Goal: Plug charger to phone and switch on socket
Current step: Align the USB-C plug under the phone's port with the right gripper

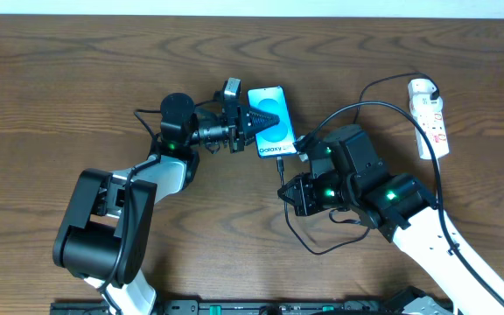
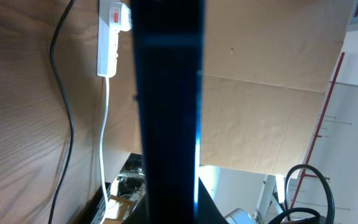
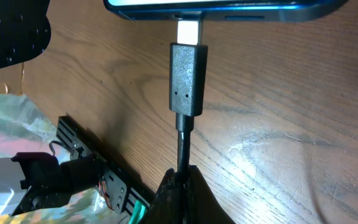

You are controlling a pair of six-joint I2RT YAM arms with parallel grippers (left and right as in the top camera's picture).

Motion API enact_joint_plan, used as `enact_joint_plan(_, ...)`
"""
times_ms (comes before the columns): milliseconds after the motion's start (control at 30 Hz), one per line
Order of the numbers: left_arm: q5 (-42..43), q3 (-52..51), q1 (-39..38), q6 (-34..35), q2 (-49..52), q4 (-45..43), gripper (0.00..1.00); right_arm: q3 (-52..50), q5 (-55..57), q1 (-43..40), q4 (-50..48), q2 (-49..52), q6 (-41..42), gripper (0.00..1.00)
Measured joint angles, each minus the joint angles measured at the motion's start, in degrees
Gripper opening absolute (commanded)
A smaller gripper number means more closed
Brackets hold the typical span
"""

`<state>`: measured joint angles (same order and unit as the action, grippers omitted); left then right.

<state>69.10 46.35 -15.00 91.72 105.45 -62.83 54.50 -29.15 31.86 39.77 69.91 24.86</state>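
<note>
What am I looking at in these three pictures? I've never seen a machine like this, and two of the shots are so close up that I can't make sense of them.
These are two robot arms at a wooden table, each ending in a two-finger gripper. The wide picture comes from a camera above the table; the two close ones come from cameras on the arms' wrists.

From above, the left gripper is shut on the phone, a small handset with a blue screen, holding it steady. Its wrist camera is so near that the phone shows as a dark vertical bar.

The right gripper is shut on the charger, a thin black cable. Its wrist camera shows the plug tip at the port in the phone's bottom edge, with some metal still showing.

At the far right lies the socket, a white power strip, untouched.
</note>
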Motion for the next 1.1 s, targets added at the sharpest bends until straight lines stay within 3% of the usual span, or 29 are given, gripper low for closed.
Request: enact_joint_plan(1100,0.0,0.0,-0.5,-0.5,0.0,0.0,0.07,0.0,-0.5,0.0,-0.2,0.2,0.2,0.01)
